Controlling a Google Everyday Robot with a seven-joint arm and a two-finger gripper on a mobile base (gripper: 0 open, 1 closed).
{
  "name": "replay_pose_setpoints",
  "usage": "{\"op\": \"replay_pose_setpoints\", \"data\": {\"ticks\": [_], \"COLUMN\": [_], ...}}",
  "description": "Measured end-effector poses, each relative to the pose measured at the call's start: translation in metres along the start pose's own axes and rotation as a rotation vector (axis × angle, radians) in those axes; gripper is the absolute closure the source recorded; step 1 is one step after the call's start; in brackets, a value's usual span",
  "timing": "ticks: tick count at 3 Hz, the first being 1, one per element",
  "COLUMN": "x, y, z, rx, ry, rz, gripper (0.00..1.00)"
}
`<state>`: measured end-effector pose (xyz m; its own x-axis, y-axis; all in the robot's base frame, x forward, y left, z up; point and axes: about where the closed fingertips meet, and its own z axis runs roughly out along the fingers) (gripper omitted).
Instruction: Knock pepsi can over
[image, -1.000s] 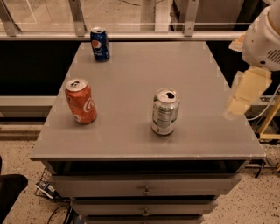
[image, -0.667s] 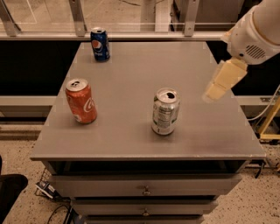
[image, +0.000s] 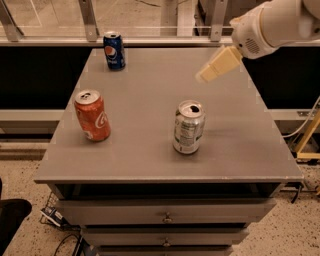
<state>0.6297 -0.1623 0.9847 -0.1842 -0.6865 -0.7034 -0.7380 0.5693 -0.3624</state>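
The pepsi can (image: 114, 50) stands upright at the far left corner of the grey tabletop (image: 150, 100). It is dark blue with a round red, white and blue logo and a silver top. My gripper (image: 204, 76) is at the end of the white arm coming in from the upper right. It hangs above the right half of the table, well to the right of the pepsi can and apart from it. It touches nothing.
An orange-red Coca-Cola can (image: 92, 115) stands near the left edge. A silver and green open can (image: 188, 127) stands near the middle front, below my gripper. Drawers (image: 165, 215) sit under the top. A railing (image: 90, 20) runs behind the table.
My arm and gripper have swung left and towards the back, from beyond the table's right edge to over its right half. The cans have not moved.
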Motion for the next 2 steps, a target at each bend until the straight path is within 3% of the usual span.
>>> {"op": "replay_pose_setpoints", "data": {"ticks": [1,2], "x": [-0.0281,-0.0288], "y": [-0.0172,-0.0156], "z": [0.0321,0.0399], "rx": [0.039,0.037], "ry": [-0.168,-0.166], "rz": [0.093,0.110], "gripper": [0.00,0.00]}}
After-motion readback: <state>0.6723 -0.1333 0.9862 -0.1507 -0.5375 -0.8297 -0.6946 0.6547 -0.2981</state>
